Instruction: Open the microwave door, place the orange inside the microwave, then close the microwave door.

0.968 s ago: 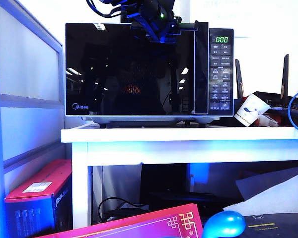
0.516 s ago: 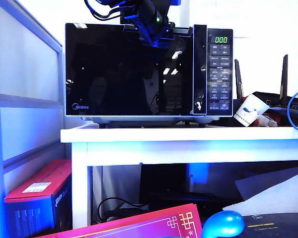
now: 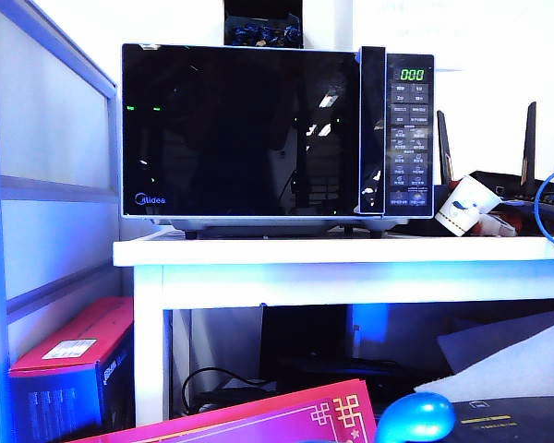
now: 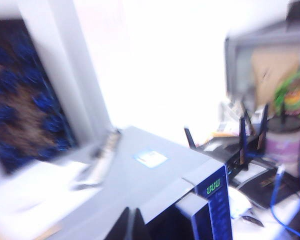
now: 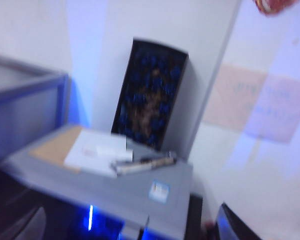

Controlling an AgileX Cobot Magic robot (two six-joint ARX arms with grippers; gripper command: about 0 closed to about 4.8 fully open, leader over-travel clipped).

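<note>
**Exterior view: microwave shut, both my arms out of frame**

Item 1, the microwave (image 3: pixel 277 134): stands on the white table (image 3: pixel 342 251), boxy and black. The microwave door (image 3: pixel 240 129) sits flush with the front, closed, its handle strip (image 3: pixel 372 129) just beside the keypad panel (image 3: pixel 411 138), whose green display reads zeros. The orange shows in none of the three views; behind the dark glass I cannot tell whether it lies inside.

Item 2, my left gripper (image 4: pixel 131 225): seen only from its own wrist camera, blurred. The two dark fingers (image 4: pixel 121 226) lie pressed together with no gap, clenched on nothing. It hangs above the front top edge of the microwave (image 4: pixel 140 185), near the display corner, and the camera looks out across the grey top toward routers and cables on the far side.

Item 3, my right gripper (image 5: pixel 135 227): also only in its own wrist view, blurred. One finger (image 5: pixel 235 225) shows at one lower corner and the other as a dim shape at the opposite corner, well apart, so the fingers are spread wide and carry nothing. It is raised above the microwave (image 5: pixel 110 190) top, facing the wall.

Item 4, on the microwave top: a white sheet (image 5: pixel 95 150), a long thin object (image 5: pixel 145 162) beside it, and a dark patterned box (image 5: pixel 150 97) upright against the wall.
</note>
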